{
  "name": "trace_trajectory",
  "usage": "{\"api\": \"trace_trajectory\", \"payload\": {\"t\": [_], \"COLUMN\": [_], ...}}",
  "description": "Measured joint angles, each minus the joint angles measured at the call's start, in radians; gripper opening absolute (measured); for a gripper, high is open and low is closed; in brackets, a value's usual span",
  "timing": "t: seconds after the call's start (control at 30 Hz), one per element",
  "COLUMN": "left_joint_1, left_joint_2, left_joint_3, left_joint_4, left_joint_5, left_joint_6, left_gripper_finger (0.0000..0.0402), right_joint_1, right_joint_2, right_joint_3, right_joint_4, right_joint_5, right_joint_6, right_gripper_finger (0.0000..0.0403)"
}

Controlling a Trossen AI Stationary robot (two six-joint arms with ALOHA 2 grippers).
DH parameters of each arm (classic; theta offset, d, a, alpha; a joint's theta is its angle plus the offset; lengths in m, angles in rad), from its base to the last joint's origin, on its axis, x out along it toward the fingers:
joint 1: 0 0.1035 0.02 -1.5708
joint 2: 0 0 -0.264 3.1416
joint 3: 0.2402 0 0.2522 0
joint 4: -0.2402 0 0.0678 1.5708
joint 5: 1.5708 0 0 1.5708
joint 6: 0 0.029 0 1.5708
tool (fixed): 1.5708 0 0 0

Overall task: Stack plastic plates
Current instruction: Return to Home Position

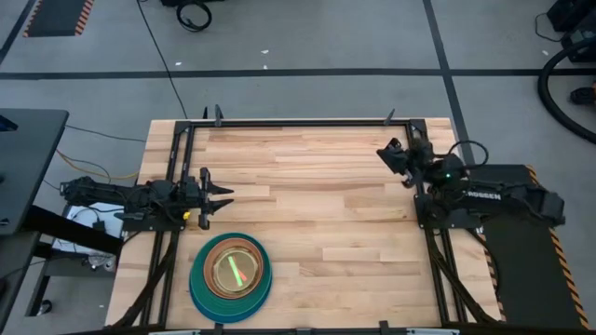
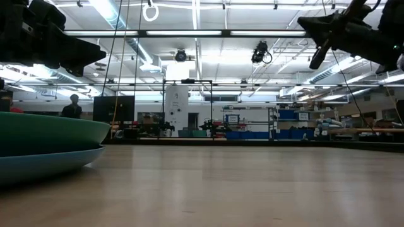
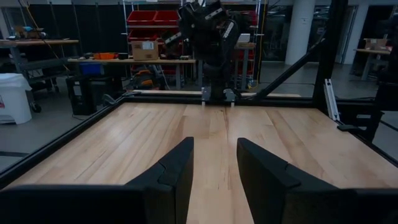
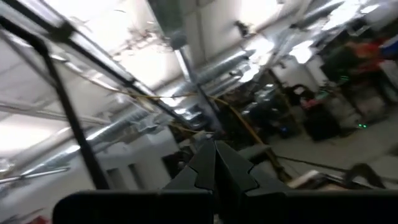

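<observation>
The left pincer (image 1: 222, 196) hangs level over the table's (image 1: 326, 214) left side and points across toward the other arm. Its fingers (image 3: 180, 165) stand a narrow gap apart with nothing between them. The right pincer (image 1: 388, 153) is raised over the table's right side and tipped up toward the ceiling. Its fingers (image 4: 202, 167) are pressed together on nothing.

The plates (image 1: 231, 277) sit in one stack, which in the high view is at the lower left of the table. The stack is just beside the left arm, below its pincer, and well apart from the right pincer. From above, a green plate (image 1: 233, 242) rings a brown plate (image 1: 233, 272) at the centre. In the low view the teal plate (image 2: 50, 132) nests in the blue plate (image 2: 44, 165), which lies on the wood. Neither pincer touches the stack. A person (image 2: 74, 108) stands far back in the room.
</observation>
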Motion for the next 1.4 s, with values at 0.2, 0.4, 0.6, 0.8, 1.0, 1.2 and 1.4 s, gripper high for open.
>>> {"api": "trace_trajectory", "payload": {"t": [0.2, 0.4, 0.6, 0.8, 1.0, 1.2, 1.4], "left_joint_1": [0.0, 0.0, 0.0, 0.0, 0.0, 0.0, 0.0], "left_joint_2": [0.0, 0.0, 0.0, 0.0, 0.0, 0.0, 0.0], "left_joint_3": [0.0, 0.0, 0.0, 0.0, 0.0, 0.0, 0.0], "left_joint_4": [0.0, 0.0, 0.0, 0.0, 0.0, 0.0, 0.0], "left_joint_5": [0.0, 0.0, 0.0, 0.0, 0.0, 0.0, 0.0], "left_joint_6": [0.0, 0.0, 0.0, 0.0, 0.0, 0.0, 0.0], "left_gripper_finger": [0.013, 0.013, 0.013, 0.013, 0.013, 0.013, 0.013], "right_joint_1": [0.194, 0.315, 0.415, 0.478, 0.522, 0.542, 0.542], "right_joint_2": [0.016, 0.015, 0.044, -0.049, -0.217, -0.296, -0.371], "right_joint_3": [0.023, 0.259, 0.5, 0.498, 0.426, 0.329, 0.192], "right_joint_4": [-0.107, -0.521, -1.045, -1.055, -1.092, -1.084, -0.991], "right_joint_5": [0.205, 0.241, 0.445, 0.405, 0.42, 0.458, 0.448], "right_joint_6": [-0.112, -0.206, -0.248, -0.324, -0.324, -0.338, -0.338], "right_gripper_finger": [0.0012, 0.0012, 0.0012, 0.0012, 0.0012, 0.0012, 0.0012]}}
